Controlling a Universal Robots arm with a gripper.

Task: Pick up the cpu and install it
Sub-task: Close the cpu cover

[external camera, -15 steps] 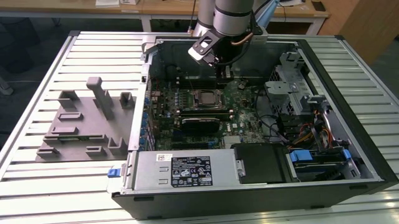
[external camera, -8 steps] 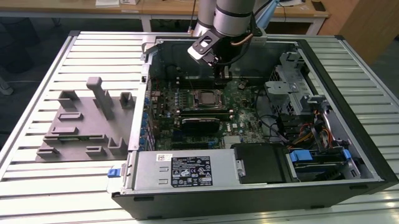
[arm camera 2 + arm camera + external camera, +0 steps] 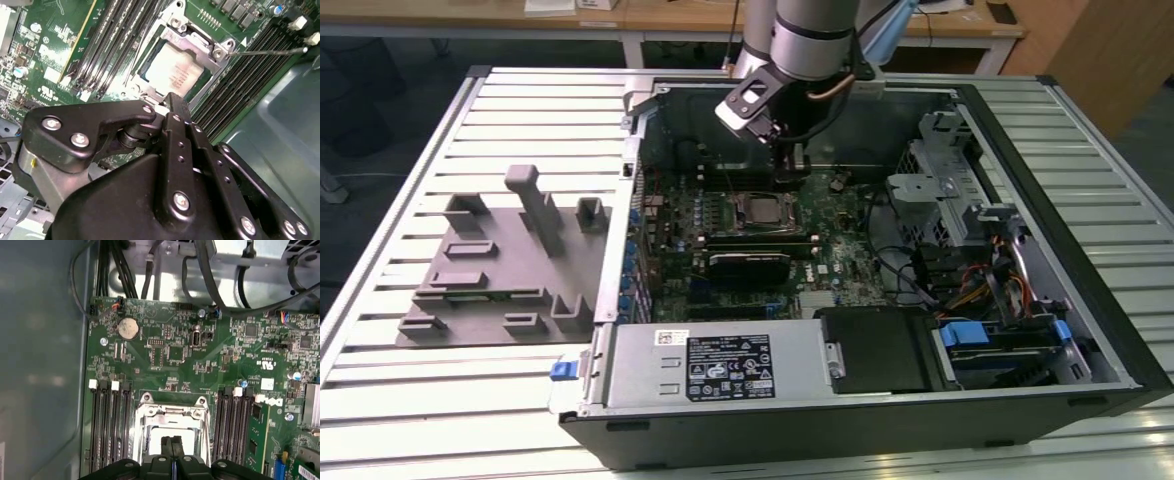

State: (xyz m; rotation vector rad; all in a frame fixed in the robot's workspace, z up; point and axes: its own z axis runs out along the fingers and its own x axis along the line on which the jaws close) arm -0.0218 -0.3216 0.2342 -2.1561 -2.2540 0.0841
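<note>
1. Silver-topped, the small flat square cpu (image 3: 174, 74) lies inside the metal socket frame (image 3: 197, 42) on the green motherboard (image 3: 834, 215), near the exterior view's centre.
2. We see the black gripper (image 3: 172, 441) pinched together, empty, close by the cpu.

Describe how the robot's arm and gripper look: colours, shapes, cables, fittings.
The arm is a rounded silver-grey tube with a brownish cable looping beside its wrist. The gripper is matte black: flat linkage plates with rounded ends, fastened by shiny silver screws.
</note>
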